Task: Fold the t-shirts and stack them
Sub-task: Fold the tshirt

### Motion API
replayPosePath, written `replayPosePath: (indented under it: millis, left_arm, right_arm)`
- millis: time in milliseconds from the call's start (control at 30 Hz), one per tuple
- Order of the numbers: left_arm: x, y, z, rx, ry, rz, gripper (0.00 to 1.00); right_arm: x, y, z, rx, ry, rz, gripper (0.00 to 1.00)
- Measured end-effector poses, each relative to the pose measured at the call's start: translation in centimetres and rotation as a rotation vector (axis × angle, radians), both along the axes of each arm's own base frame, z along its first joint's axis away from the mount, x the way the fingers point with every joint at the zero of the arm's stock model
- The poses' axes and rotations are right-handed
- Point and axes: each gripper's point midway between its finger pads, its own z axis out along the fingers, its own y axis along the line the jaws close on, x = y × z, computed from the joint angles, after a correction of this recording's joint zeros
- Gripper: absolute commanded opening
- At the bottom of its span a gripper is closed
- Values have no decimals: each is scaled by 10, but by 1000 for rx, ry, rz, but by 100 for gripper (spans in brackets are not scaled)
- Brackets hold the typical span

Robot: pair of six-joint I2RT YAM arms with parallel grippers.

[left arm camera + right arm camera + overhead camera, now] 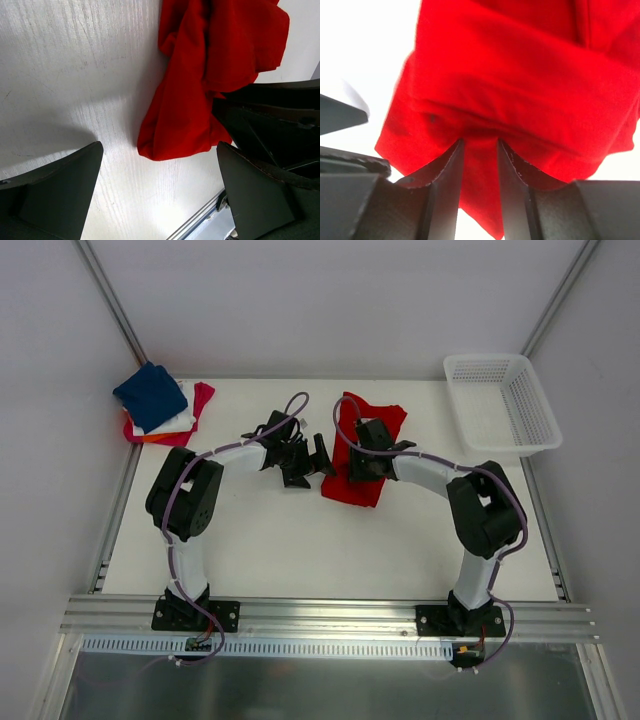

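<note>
Red cloth fills the narrow gap between the fingers of my right gripper (480,142). They stand close together and pinch a raised fold of the red t-shirt (520,75), and the fabric bunches into a ridge just past the tips. The shirt lies crumpled and partly doubled over on the table (300,540), a little right of the middle and nearer the far edge than the near one. From above, my right wrist covers the shirt's middle, so red shows beyond it toward the far edge and again toward the near edge.

My left gripper (310,458) hangs just beside the shirt's left side, its jaws spread wide and holding nothing. Its own camera shows bare table under the left finger, a rounded lump of the shirt ahead, and the black body of my right arm at the right.

At the far left corner sits a stack of small folded shirts. A navy tee (150,395) is on top and a white tee (182,412) under it. An orange tee (150,437) and a magenta tee (203,397) peek out at the bottom. A white mesh basket (500,400) stands at the far right corner, well apart from the red shirt.
</note>
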Motion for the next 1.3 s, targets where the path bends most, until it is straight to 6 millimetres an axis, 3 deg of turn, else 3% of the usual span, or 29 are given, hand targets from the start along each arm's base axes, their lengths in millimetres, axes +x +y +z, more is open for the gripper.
replayPosePath:
  millis: [333,600,833,1000,1300]
  left_arm:
    - [-3,1,-4,2,6,-1,99]
    - [-2,0,-3,-2,-2,-1,99]
    - [-1,0,-3,-3,-3,-1,99]
    - [-1,0,-3,-3,-3,-1,99]
    - [-1,0,-3,-3,-4,-1,99]
  right_arm:
    - [20,9,20,20,-54,10,36]
    - [36,1,11,10,-48,-14,36]
    - [36,-2,8,5,-39,-20,35]
    - [26,-8,2,-4,-20,-20,35]
    - [18,-6,18,16,-47,-15,35]
